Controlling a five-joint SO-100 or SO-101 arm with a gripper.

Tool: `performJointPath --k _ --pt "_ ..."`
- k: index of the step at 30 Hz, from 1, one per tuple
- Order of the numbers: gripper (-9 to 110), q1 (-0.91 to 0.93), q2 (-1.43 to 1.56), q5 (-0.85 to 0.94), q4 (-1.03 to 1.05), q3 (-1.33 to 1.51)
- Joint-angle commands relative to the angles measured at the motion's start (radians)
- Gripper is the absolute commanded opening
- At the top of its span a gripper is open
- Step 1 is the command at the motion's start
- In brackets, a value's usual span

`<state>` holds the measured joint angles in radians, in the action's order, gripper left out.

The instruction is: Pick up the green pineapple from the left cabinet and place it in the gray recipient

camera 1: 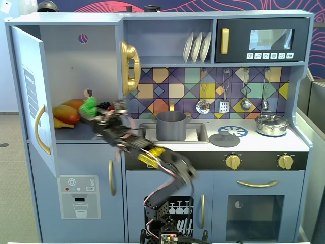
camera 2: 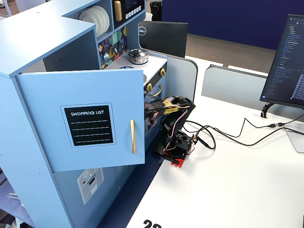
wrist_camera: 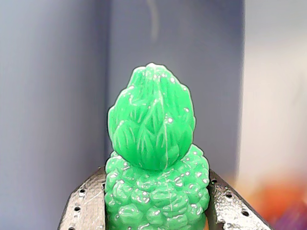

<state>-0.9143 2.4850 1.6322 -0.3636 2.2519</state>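
The green pineapple (camera 1: 90, 106) (wrist_camera: 154, 167) is a bright green bumpy toy with a leafy tuft. My gripper (camera 1: 92, 114) (wrist_camera: 156, 211) is shut on its body, one finger (wrist_camera: 86, 206) pressed on each side, at the front of the left cabinet (camera 1: 76, 66). The cabinet's blue door (camera 1: 31, 96) (camera 2: 80, 118) with its gold handle stands open. The gray recipient (camera 1: 171, 125), a dark gray pot, stands in the sink to the right of the cabinet. In the side fixed view the open door hides the gripper and pineapple.
Orange and yellow toy fruit (camera 1: 67, 114) lies on the cabinet shelf left of the gripper. A gold phone (camera 1: 129, 67) hangs on the cabinet's right wall. A gray lid (camera 1: 224, 139) and a shiny steel pot (camera 1: 272, 124) sit on the counter. Cables (camera 2: 223, 133) cross the white table.
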Motion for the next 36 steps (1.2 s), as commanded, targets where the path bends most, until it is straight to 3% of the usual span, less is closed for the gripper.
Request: performJointPath --k 1,7,14,23,33,36 --pt "0 0.087 0.339 -0.025 0.044 0.092" --pt "0 0.439 0.436 -0.129 0.097 0.083" --pt "0 0.736 0.273 -0.127 0.281 -0.048" --pt "0 0.893 -0.061 -0.054 0.422 -0.236" --pt "1 0.974 -0.385 0.029 0.423 -0.434" --pt "16 0.974 -0.408 -0.020 0.426 -0.443"
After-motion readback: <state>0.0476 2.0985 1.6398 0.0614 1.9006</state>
